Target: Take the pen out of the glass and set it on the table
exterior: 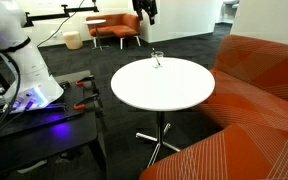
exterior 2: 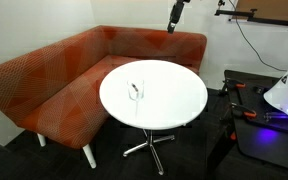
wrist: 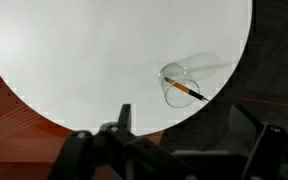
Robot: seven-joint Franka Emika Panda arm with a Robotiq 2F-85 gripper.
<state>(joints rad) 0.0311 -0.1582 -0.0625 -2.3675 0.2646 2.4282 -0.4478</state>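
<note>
Your tool (wrist: 184, 114) hangs high over the round white surface (wrist: 84, 60). Its fingers are spread wide and there is nothing between them. In an exterior view it sits at the top of the frame (exterior 2: 175, 14), well apart from the glass (exterior 2: 135, 90). That height probably explains why the wrist view takes in about half of the top, so you can line up before you commit to a descent.

The pen (wrist: 188, 92) is in the glass, and the step of lifting it out is not yet begun. The glass is wider than the thin pen, so the pen leans across it. Its lower end is inside and its upper end rests on the rim, pointing toward the edge of the surface. That protruding end looks like the natural place to pinch.

In the wrist view the glass stands near the edge, with dark carpet (wrist: 279, 60) just beyond. It looks light and nothing holds it down, so a sideways pull could tip it or slide it off. Judge your approach so the fingers straddle the pen above the rim, then draw it out along its own lean. The broad bare area of white top gives you plenty of room to lay it down.
</note>
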